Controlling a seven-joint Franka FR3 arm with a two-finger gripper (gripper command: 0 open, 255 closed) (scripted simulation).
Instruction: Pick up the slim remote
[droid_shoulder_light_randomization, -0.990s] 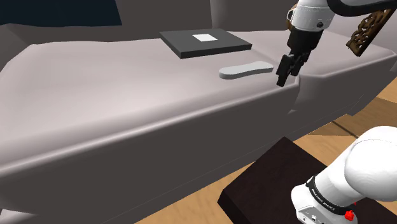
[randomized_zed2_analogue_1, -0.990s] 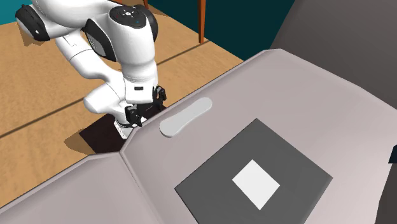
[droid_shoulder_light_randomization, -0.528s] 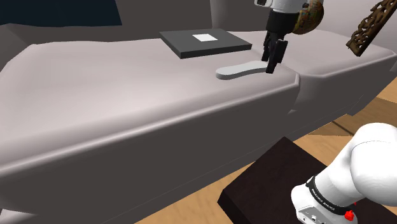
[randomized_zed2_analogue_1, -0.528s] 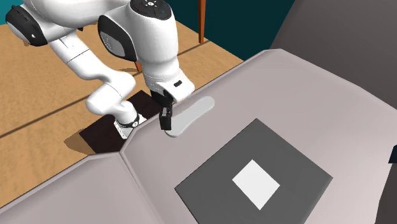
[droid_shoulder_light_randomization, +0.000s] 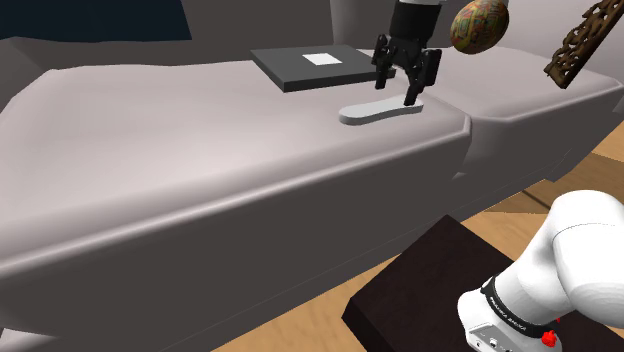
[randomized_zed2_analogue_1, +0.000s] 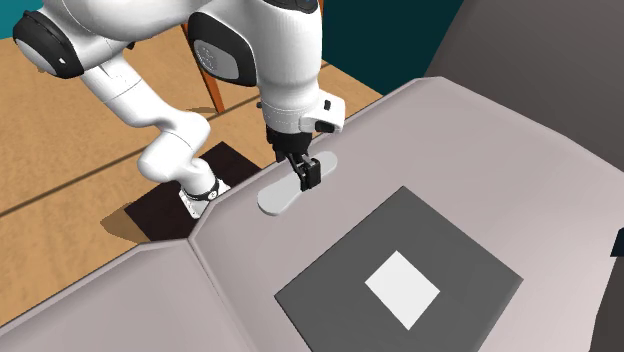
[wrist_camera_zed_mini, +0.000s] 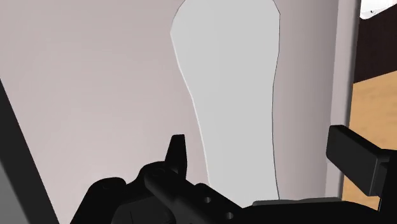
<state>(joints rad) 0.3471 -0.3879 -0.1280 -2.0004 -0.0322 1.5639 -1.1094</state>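
Your pincer (droid_shoulder_light_randomization: 399, 89) is hovering, spread wide, just above the slim pale remote (droid_shoulder_light_randomization: 372, 111), which is lying flat on the grey sofa seat (droid_shoulder_light_randomization: 200, 135).

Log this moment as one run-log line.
phase: pre-grasp | gripper: open, over remote | remote: flat on grey sofa seat, not held

The claw (droid_shoulder_light_randomization: 397, 88) hangs downward, fingers (droid_shoulder_light_randomization: 412, 90) wide apart.
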